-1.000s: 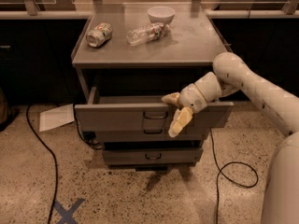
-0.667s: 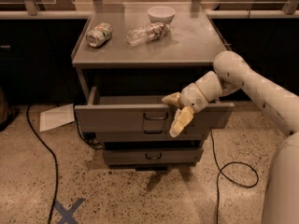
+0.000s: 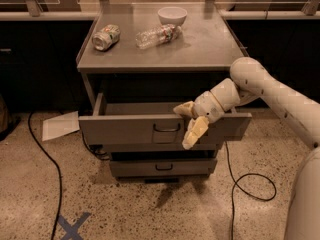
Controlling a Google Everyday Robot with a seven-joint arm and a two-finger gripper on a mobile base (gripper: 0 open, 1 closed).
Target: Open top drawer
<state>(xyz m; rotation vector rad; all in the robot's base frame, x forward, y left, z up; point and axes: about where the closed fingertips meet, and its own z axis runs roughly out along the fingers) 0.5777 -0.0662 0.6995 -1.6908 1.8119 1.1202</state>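
Note:
The top drawer [image 3: 125, 129] of the grey metal cabinet is pulled out, and its shallow tray shows behind the flat front. Its small dark wire handle [image 3: 166, 129] sits at the centre of the front. My gripper [image 3: 189, 121] is just right of the handle, at the drawer front's top edge. It is open. One pale finger [image 3: 183, 109] lies over the top edge and the other [image 3: 195, 132] hangs down in front of the panel. It holds nothing. The white arm reaches in from the right.
A crushed can [image 3: 105, 36], a clear plastic bottle [image 3: 157, 35] and a white bowl [image 3: 172, 15] lie on the cabinet top [image 3: 210, 49]. A lower drawer [image 3: 160, 167] is shut. Cables [image 3: 250, 184] and a sheet of paper [image 3: 60, 125] lie on the floor.

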